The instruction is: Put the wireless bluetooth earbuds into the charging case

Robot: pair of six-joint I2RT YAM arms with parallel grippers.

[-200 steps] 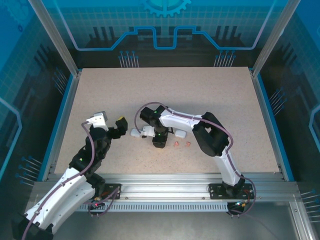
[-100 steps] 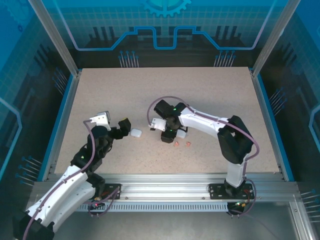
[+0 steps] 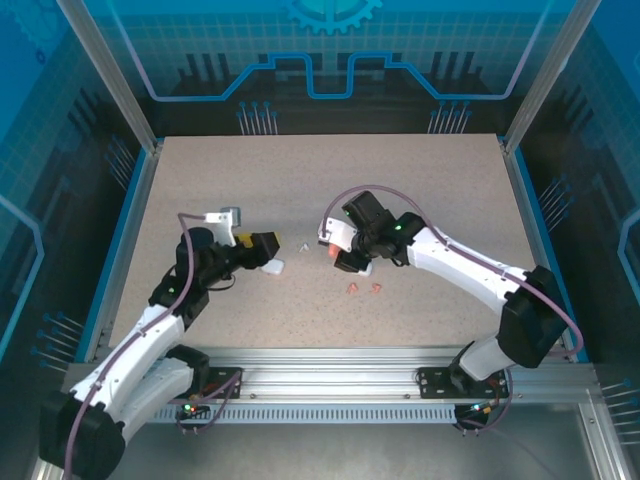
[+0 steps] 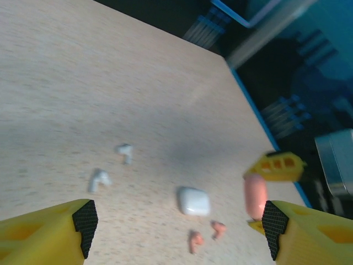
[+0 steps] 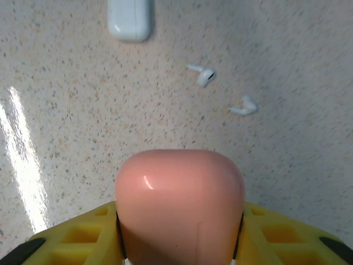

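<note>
The right claw (image 5: 179,238) clenched the pink case (image 5: 179,199); the left claw (image 4: 179,223) gaped empty; pink earbuds (image 4: 194,241) and white earbuds (image 4: 124,152) lay loose on the table (image 3: 420,180); the smooth case might have slipped, or a nudged bud skittered away.

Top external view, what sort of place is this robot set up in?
Likely a robotics lab cell, not a home or shop: a speckled tabletop fenced by aluminium posts, blue circuit-pattern panels around it, and a left arm and right arm bolted to a mounting rail.
</note>
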